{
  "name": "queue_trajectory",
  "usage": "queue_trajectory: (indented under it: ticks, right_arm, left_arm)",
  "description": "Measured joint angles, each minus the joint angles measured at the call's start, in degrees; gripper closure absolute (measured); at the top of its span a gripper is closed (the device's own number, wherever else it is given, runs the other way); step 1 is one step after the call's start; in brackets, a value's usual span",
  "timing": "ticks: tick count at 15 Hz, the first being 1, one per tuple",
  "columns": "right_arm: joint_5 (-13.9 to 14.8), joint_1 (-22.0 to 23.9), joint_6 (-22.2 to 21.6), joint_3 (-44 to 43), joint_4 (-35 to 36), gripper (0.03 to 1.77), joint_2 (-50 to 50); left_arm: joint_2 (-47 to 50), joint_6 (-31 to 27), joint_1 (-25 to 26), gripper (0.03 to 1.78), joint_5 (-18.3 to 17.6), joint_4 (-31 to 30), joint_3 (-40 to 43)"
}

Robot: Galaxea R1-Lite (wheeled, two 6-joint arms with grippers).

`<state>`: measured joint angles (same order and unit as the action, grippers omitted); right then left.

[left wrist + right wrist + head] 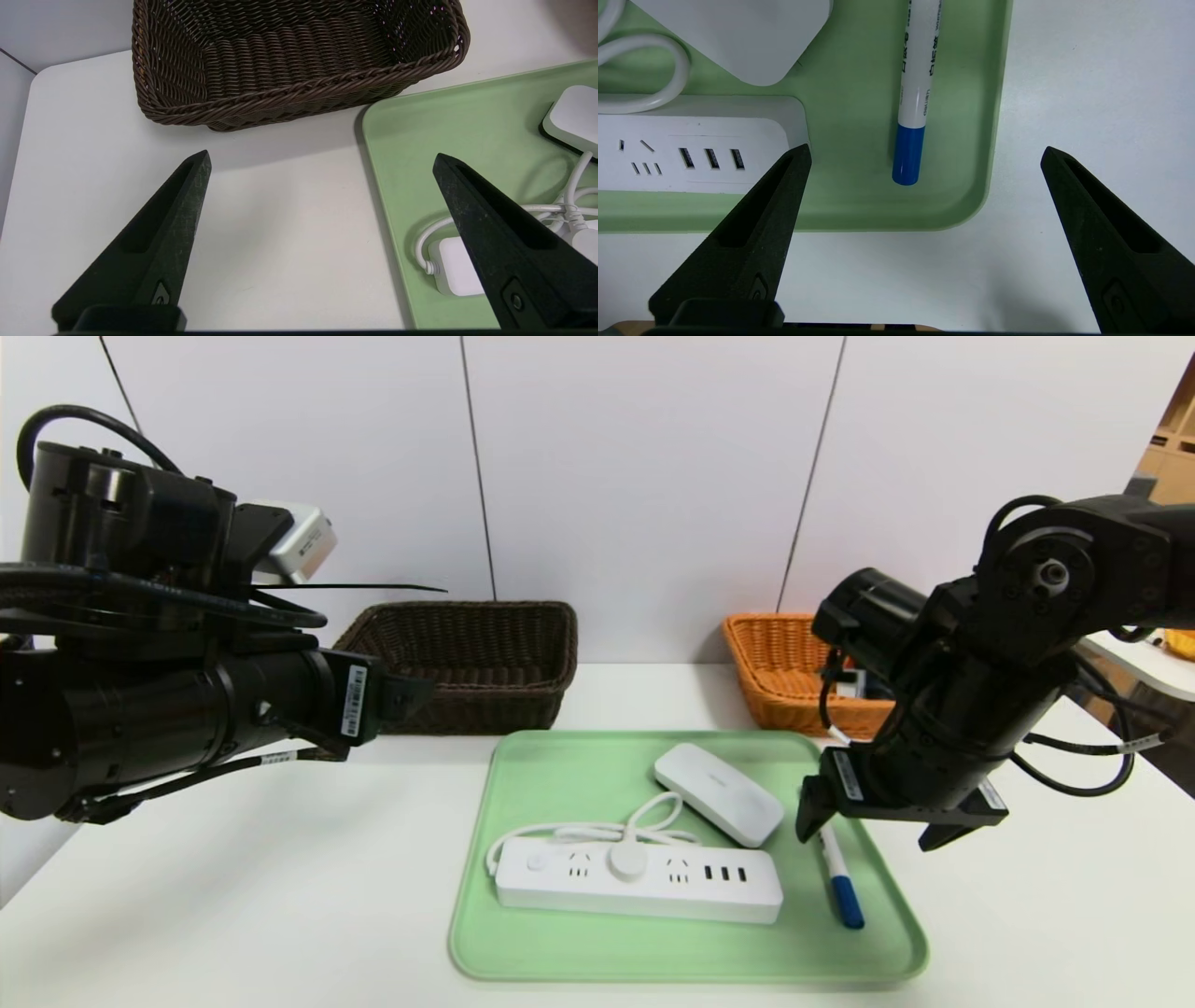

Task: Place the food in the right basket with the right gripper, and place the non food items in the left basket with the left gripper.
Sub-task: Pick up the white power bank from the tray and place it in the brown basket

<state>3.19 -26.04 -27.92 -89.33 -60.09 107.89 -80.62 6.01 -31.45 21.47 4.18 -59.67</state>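
Three non food items lie on the green tray [523, 952]: a white power strip [639, 887] with its coiled cord, a flat white rounded device [717, 793] and a white marker [840, 882] with a blue cap. My right gripper [873, 831] hangs open above the tray's right side. In its wrist view the gripper [924, 148] holds nothing, and the marker [915, 93] lies just beyond it. My left gripper [322, 156] is open over bare table between the dark brown left basket [289, 56] and the tray. The orange right basket [775, 663] is partly hidden by my right arm. The food is hidden.
The baskets stand at the back of the white table [233, 896], against the wall. The dark basket [467, 663] looks empty inside. Another table edge [1148, 667] sits at the far right.
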Motion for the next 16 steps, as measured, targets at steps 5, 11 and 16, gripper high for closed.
queue_trajectory:
  ticks: [5,11,16]
  right_arm:
    - [0.28,-2.13,-2.18,0.20,-0.82,0.10,1.71]
    - [0.38,-3.30,-3.69,-0.02,-0.72,0.10,3.52]
    - [0.60,-3.28,-5.32,-0.09,-0.72,0.10,4.02]
  left_arm:
    - [0.46,-0.04,0.06,0.12,0.22,0.02,0.00]
    - [1.32,-0.01,0.12,0.12,0.30,0.39,0.20]
    - [1.79,0.00,0.15,0.12,0.38,0.45,0.30]
